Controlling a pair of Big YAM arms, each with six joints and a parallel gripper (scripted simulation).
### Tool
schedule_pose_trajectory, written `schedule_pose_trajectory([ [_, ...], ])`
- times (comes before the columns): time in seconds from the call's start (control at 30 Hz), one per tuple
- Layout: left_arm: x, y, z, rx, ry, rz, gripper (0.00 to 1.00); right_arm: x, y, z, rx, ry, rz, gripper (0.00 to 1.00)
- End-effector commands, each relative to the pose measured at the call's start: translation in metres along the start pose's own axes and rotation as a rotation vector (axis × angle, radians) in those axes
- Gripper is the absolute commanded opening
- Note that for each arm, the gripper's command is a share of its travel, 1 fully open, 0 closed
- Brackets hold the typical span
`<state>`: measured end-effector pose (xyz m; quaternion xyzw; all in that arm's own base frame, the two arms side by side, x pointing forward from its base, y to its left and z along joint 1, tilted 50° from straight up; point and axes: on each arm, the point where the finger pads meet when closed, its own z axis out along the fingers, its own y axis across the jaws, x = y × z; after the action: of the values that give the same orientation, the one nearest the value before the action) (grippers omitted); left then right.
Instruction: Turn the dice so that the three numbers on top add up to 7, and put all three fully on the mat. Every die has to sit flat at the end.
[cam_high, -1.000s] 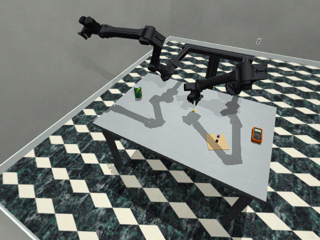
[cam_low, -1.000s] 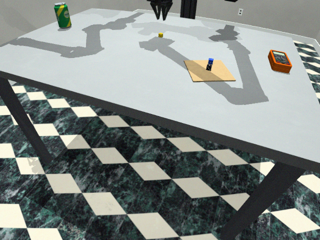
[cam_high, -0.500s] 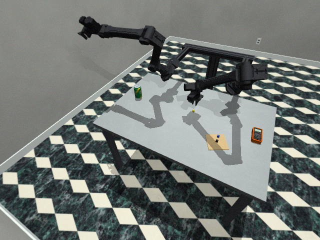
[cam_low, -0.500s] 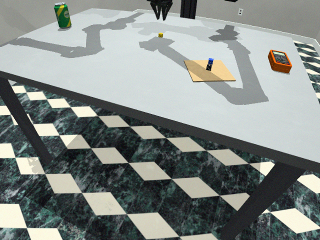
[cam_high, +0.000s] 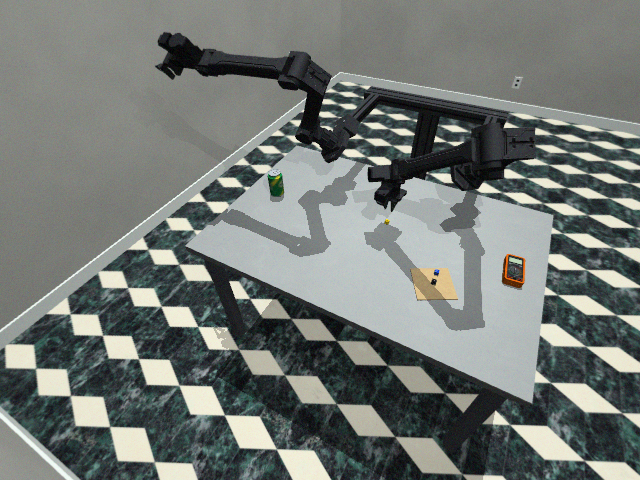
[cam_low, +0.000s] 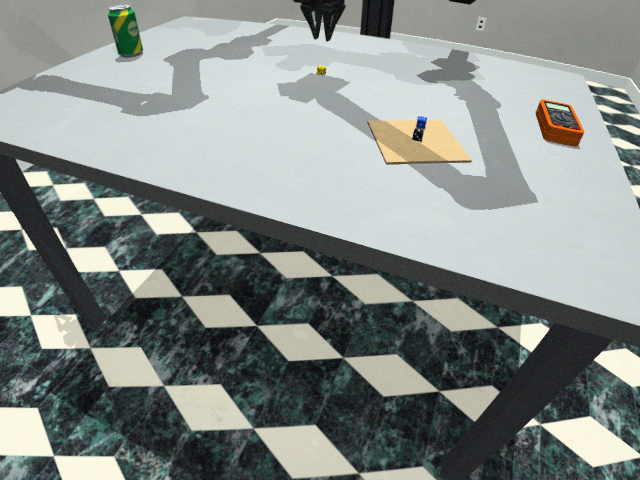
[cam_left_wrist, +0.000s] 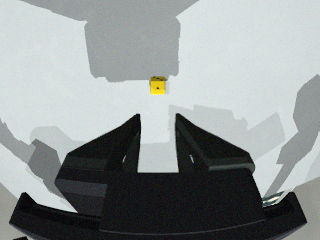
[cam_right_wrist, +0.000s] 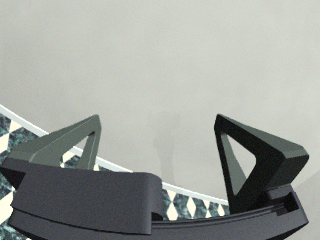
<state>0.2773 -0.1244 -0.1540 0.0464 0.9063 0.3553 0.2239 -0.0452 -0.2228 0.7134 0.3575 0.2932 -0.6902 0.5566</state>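
Grey walls rise around a floor of dark green marble and cream diamonds, where a pale table stands striped by the arms' shadows. Clock directions below follow the top view unless another is named.

From the table's middle, a green and yellow can stands upright toward 10 o'clock, and an orange multimeter lies toward 3 o'clock. The tan mat lies toward 4 o'clock. On it are the blue die and the black die, close together, blue at 12 o'clock from black. The yellow die sits on the bare tabletop, off the mat, which lies toward 5 o'clock from it. Which numbers face up is too small to read surely.

The left gripper hangs above the table near the yellow die, its jaws partly open with nothing between them; in its wrist view the die appears at 12 o'clock beyond the gap. The right gripper is well beyond the table's edge toward 10 o'clock, jaws wide apart and holding nothing.
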Motion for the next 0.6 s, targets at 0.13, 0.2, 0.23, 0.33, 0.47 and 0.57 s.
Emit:
schedule_pose_trajectory([
  [0.13, 0.001, 0.001, 0.009, -0.007, 0.008, -0.001, 0.30, -0.042, -0.005, -0.003, 0.011, -0.063, 0.000, 1.00],
  [0.2, 0.002, 0.002, 0.011, -0.009, 0.009, 0.002, 0.30, -0.042, -0.005, -0.003, 0.011, -0.063, 0.000, 1.00],
  [0.23, 0.003, 0.003, 0.012, -0.010, 0.010, 0.003, 0.30, -0.042, -0.005, -0.003, 0.011, -0.063, 0.000, 1.00],
  [0.33, 0.005, 0.004, 0.015, -0.012, 0.012, 0.006, 0.30, -0.042, -0.005, -0.003, 0.011, -0.063, 0.000, 1.00],
  [0.47, 0.002, 0.001, 0.017, -0.007, 0.008, 0.000, 0.30, -0.042, -0.005, -0.003, 0.011, -0.063, 0.000, 1.00],
  [0.57, 0.005, 0.004, 0.022, -0.012, 0.012, 0.007, 0.30, -0.042, -0.005, -0.003, 0.011, -0.063, 0.000, 1.00],
])
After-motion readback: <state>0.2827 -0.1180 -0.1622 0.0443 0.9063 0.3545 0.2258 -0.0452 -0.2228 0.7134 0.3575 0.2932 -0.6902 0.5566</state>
